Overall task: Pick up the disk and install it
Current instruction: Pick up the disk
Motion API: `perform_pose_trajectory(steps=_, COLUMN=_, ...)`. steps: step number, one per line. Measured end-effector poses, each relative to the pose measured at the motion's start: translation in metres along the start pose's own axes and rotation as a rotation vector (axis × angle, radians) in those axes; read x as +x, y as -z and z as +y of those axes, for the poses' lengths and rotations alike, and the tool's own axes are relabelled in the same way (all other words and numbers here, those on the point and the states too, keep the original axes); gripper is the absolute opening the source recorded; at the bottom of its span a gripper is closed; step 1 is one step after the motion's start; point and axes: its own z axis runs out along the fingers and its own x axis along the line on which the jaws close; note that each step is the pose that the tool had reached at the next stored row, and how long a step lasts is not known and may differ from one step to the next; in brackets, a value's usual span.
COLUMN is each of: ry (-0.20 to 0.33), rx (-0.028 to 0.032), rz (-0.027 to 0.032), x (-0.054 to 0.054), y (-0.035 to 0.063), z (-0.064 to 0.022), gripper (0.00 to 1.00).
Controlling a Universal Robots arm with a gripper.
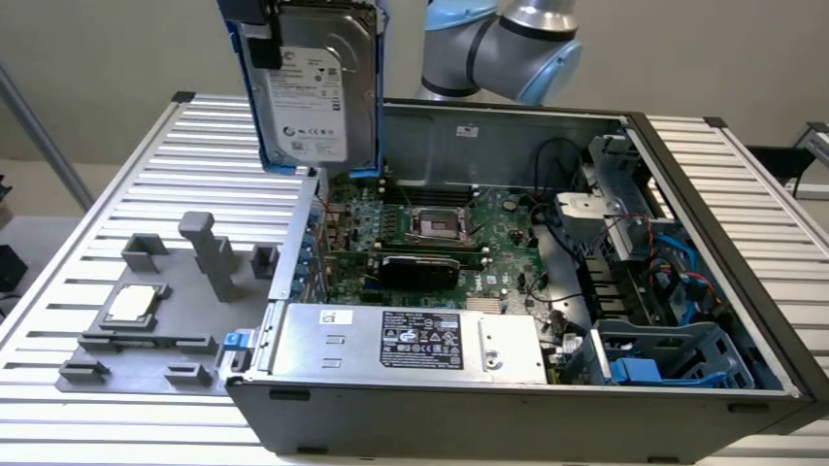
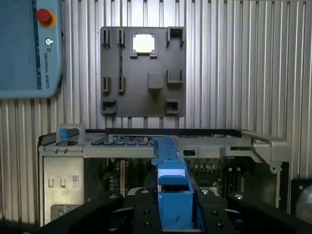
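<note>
On the table (image 1: pixel 91 427) stands an open computer case (image 1: pixel 518 427). At its near side lie a grey power supply box (image 1: pixel 324 340) with a black label and, toward the exterior view's right, a blue drive cage (image 1: pixel 674 359). On the table toward the exterior view's left of the case lies a grey fixture plate (image 1: pixel 194 282) carrying a small square silver chip (image 1: pixel 132 304). Deeper in the case lies the motherboard (image 1: pixel 441 228). The disk (image 1: pixel 317 87) is suspended upright over the far end of the case wall on the exterior view's left, white label facing the exterior camera, blue carrier frame along its edges. The claw (image 2: pixel 173 204) points downward and is closed on the disk's upper end; in the wrist view the blue frame sits clamped between its black fingers (image 2: pixel 141 209). The arm (image 1: pixel 518 49) rises behind the far case wall, its silver and light-blue joints bent toward the disk.
</note>
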Motion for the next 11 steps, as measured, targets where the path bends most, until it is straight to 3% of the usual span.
perform_pose_trajectory(steps=11, ry=0.0, rx=0.0001, rz=-0.0001, x=0.023, y=0.0008, z=-0.0322, gripper=0.33)
